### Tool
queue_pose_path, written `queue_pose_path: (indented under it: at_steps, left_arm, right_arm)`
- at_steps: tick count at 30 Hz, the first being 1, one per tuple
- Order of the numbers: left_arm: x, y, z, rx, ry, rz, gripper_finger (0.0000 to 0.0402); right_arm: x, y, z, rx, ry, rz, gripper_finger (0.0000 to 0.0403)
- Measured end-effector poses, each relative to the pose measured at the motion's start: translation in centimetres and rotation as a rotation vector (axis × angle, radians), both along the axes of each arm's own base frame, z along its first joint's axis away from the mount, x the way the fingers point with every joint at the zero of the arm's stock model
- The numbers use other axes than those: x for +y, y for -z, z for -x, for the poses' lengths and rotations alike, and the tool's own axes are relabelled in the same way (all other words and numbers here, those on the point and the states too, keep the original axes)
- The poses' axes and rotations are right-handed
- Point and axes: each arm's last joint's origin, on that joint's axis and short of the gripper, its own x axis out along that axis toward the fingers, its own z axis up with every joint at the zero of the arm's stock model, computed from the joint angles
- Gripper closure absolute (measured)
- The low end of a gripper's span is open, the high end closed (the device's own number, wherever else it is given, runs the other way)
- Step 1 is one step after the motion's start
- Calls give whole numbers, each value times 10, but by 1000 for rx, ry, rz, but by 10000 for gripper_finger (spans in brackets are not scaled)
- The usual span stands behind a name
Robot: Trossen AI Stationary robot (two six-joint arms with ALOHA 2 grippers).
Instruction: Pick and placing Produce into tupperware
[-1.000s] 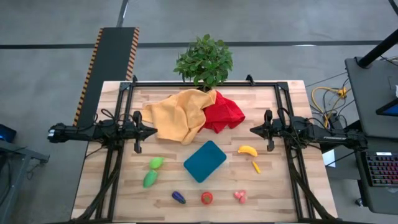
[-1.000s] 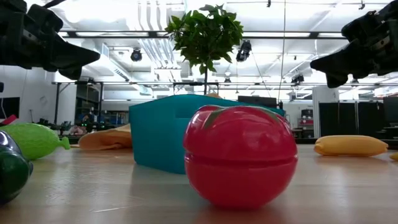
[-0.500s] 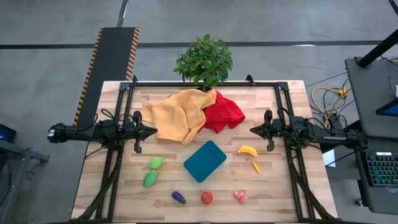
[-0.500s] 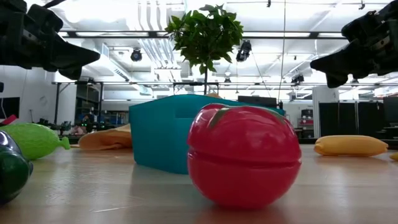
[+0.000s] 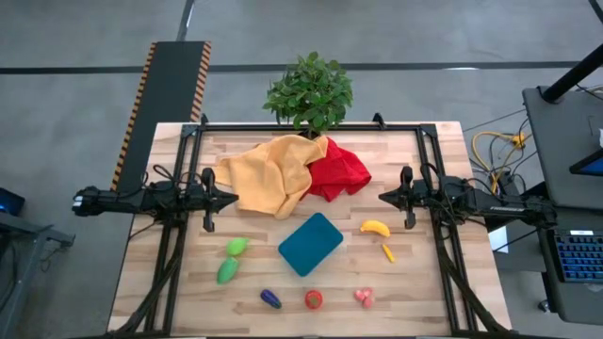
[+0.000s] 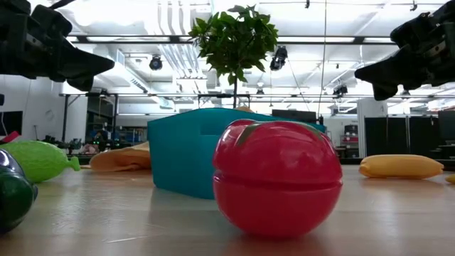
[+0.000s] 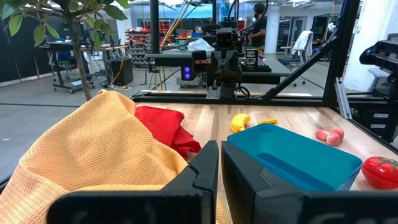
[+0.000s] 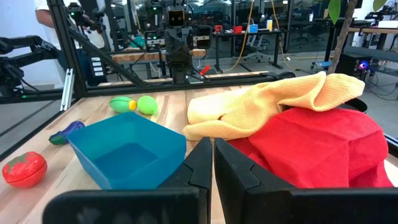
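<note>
Overall, item one, change: almost none. Between the earlier pictures and this one, only the red tomato (image 6: 277,179) looks to have rocked slightly on the boards, though so close to the low lens that may be a trick of the view. Both arms are parked as they were, so picking has not begun.

Item two, claws:
- left gripper (image 5: 232,200), raised over the left side of the table, fingers pressed together, holding nothing
- right gripper (image 5: 382,198), mirrored over the right side, likewise closed and empty

Item three, task goods:
- tupperware (image 5: 310,244), teal, mid-table between the arms, empty inside
- yellow banana (image 5: 375,227), just right of the tupperware
- small orange-yellow piece (image 5: 388,252), near the banana
- two green pieces (image 5: 232,260), left of the container
- purple eggplant (image 5: 270,299), tomato and pink-red berry (image 5: 364,298), in a row along the near edge

All seven pieces lie outside the container; the whole job remains.

Item four, surface: wooden plank table (image 5: 415,306), black frame rails; yellow cloth (image 5: 268,175) overlapping red cloth (image 5: 339,170) at the back; potted plant (image 5: 309,91) at the far edge.

Item five, room: open workshop, further benches, ceiling lights, a person at the edge of the right wrist view
</note>
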Motion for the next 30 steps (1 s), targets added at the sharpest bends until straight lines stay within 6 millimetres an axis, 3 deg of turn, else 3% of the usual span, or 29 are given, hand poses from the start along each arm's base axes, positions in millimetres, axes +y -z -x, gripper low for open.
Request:
queue_pose_path:
  at_steps: [25,30]
  left_arm:
    - [0,0,0,0,0,0,395]
    - [0,0,0,0,0,0,395]
  right_arm:
    - [0,0,0,0,0,1,394]
    - [0,-1,0,-7,-3,65,394]
